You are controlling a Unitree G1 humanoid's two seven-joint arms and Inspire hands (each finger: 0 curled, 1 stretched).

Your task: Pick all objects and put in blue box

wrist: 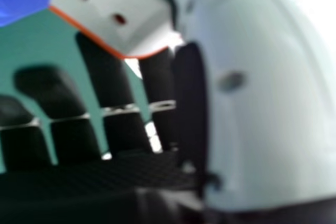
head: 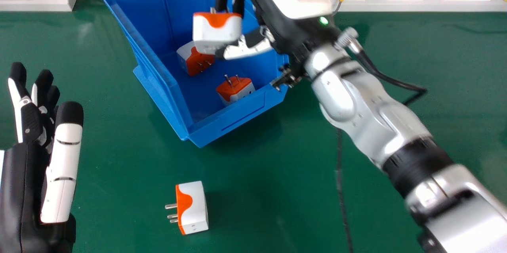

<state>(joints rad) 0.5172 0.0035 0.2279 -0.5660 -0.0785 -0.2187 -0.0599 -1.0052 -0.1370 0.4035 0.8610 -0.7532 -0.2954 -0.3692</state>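
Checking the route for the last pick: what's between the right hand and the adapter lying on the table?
Head view: the box's nearer adapter, the blue box's near wall, then bare green tabletop.

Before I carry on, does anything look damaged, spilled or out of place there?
Nothing looks damaged or spilled. The blue box sits askew to the wall panel, though it stands upright. One orange-and-white adapter lies on its side on the green table, outside the box, which seems simply not yet picked.
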